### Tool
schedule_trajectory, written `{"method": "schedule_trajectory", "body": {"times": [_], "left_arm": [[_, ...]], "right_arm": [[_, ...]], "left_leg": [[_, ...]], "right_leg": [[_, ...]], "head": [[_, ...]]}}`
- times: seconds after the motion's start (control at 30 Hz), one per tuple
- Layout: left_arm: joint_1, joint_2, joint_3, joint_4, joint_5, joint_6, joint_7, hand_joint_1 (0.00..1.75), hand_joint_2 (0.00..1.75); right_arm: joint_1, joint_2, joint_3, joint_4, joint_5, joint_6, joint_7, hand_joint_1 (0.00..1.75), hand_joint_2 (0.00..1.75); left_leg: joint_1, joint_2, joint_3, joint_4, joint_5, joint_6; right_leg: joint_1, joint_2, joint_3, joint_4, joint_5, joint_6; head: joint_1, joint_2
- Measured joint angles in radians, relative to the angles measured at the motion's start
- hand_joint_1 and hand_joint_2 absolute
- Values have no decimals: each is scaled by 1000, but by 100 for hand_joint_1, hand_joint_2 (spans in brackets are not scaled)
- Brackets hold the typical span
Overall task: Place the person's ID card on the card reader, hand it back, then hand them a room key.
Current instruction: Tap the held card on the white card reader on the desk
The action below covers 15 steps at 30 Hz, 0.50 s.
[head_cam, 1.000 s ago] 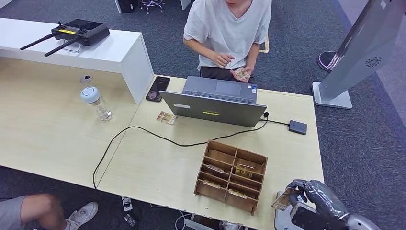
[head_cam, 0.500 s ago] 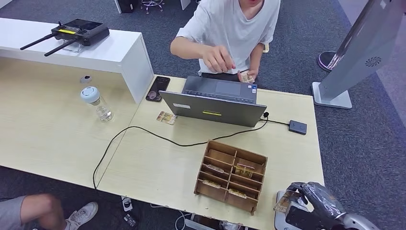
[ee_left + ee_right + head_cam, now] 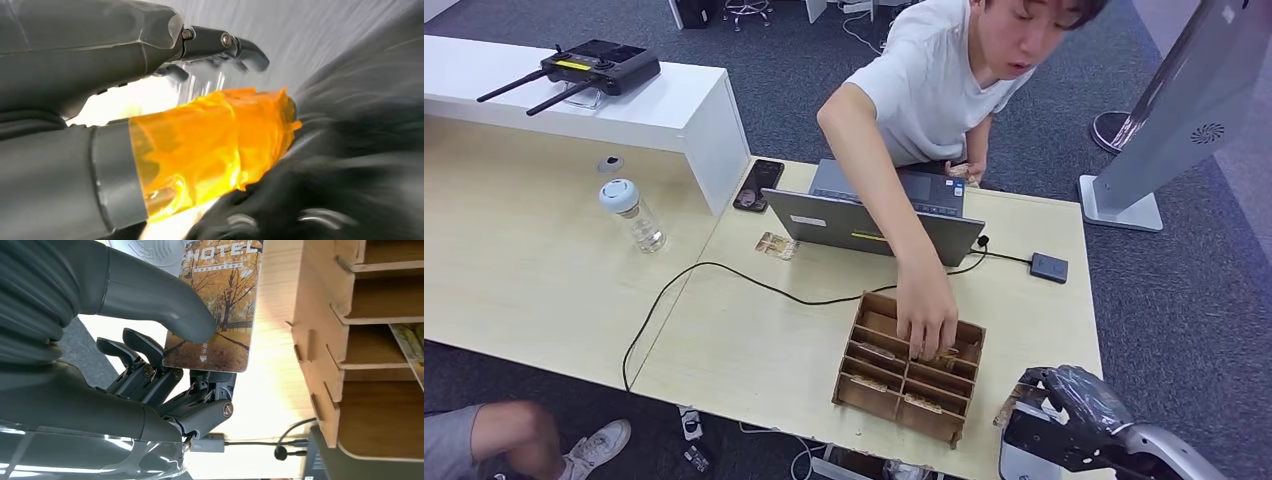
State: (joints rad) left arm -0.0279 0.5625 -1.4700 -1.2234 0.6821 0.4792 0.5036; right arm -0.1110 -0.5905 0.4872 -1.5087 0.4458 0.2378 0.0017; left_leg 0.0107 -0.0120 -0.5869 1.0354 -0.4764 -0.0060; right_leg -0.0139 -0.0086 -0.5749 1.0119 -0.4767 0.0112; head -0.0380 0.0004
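The rack (image 3: 907, 380) is brown wood on a pale wood table (image 3: 754, 340). Behind the rack stands a grey laptop (image 3: 871, 225) with a yellow strip, and a black cable (image 3: 724, 275) runs past. The card (image 3: 214, 305) beside the rack shows golden autumn trees under white "HOTEL" lettering. The left hand (image 3: 150, 100) is grey with an orange-wrapped thumb.

text: "HOTEL" in pale capitals — top of the glossy autumn-tree photo card (image 3: 215, 305) pinched in the grey right hand (image 3: 150, 365) | smaller line beneath "HOTEL": too fine to read | small mark near the card's lower edge — unreadable | laptop sticker, other cards: illegible
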Motion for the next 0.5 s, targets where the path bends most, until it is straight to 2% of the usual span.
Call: {"method": "schedule_trajectory", "body": {"times": [0.03, 0.13, 0.2, 0.27, 0.3, 0.4, 0.5], "left_arm": [[-8, -15, 11, 13, -263, -8, 25, 0, 0], [-13, -37, 34, 38, -989, -27, 15, 0, 0], [-11, -44, 54, 53, -1256, -42, 14, 0, 0], [-7, -50, 76, 64, -1307, -56, 14, 0, 0], [-4, -53, 87, 68, -1258, -63, 14, 0, 0], [9, -67, 119, 72, -975, -84, 14, 0, 0], [23, -79, 151, 75, -896, -102, 13, 0, 0]], "right_arm": [[0, 1, 4, 0, 2, -1, 5, 175, 175], [5, 1, 10, 0, 9, -4, 15, 175, 175], [13, 1, 10, 0, 16, -7, 18, 175, 175], [21, 1, 9, -1, 22, -9, 20, 175, 175], [25, 1, 9, -2, 25, -9, 20, 175, 175], [39, 1, 4, -6, 34, -10, 20, 175, 175], [53, 1, -6, -11, 39, -10, 20, 175, 175]], "left_leg": [[0, 0, 0, 0, 0, 0], [-1, 1, 1, 0, 0, 0], [0, 1, 0, 1, 0, 0], [0, 1, -1, 1, 0, 0], [0, 1, -1, 1, -1, 0], [0, 1, -1, 1, -1, 0], [0, 1, -1, 1, -1, 0]], "right_leg": [[0, 1, 0, 0, 1, 0], [0, 2, -1, 0, 1, 1], [0, 2, -1, 0, 1, 1], [0, 2, -2, 0, 1, 1], [0, 2, -2, 0, 1, 1], [0, 3, -3, 0, 1, 1], [0, 3, -3, 0, 0, 1]], "head": [[0, 0], [0, 0], [0, 0], [0, 0], [0, 0], [0, 0], [0, 0]]}}
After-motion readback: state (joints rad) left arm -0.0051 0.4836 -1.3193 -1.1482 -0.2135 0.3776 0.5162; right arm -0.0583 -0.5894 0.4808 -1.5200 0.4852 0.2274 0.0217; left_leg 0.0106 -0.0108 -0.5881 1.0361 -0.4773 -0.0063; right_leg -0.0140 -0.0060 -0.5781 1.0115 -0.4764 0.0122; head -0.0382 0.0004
